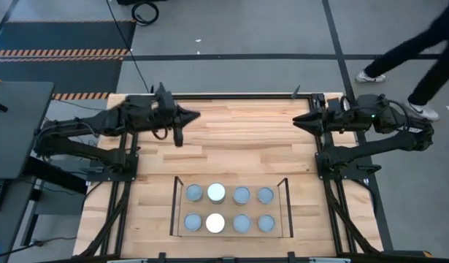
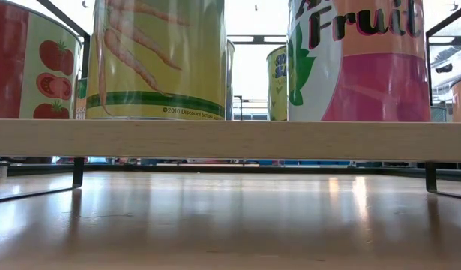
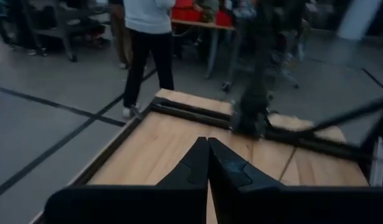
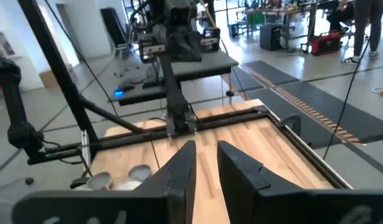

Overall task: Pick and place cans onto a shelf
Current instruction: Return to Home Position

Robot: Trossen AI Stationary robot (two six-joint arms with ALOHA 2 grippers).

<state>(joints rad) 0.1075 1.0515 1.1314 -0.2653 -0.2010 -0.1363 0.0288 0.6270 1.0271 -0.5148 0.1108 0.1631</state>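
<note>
All eight cans (image 1: 241, 194) stand upright on the shelf (image 1: 176, 208) in two rows of four, two of them with whitish tops and the rest grey-blue. In the low view, the shelf board (image 2: 230, 140) carries a tomato-label can (image 2: 35, 67), a carrot-label can (image 2: 159, 56) and a Fruit-label can (image 2: 357, 60) along its near edge, with more tins behind them. The left gripper (image 1: 197, 115) hangs over the table (image 1: 239, 139), well apart from the shelf, beyond the shelf's far-left corner. Its wrist view shows the left gripper (image 3: 208, 142) pinched closed, fingers touching and holding nothing. The right gripper (image 1: 296, 119) hangs beyond the shelf's far-right corner, also well apart from it. It points toward the left gripper, and its wrist view shows the right gripper (image 4: 205, 146) with a narrow gap between the fingers, empty. A person (image 1: 421, 44) walks on the floor past the table's far-right corner, well away from the shelf. Another person (image 3: 147, 37) stands off the table in the left wrist view.
</note>
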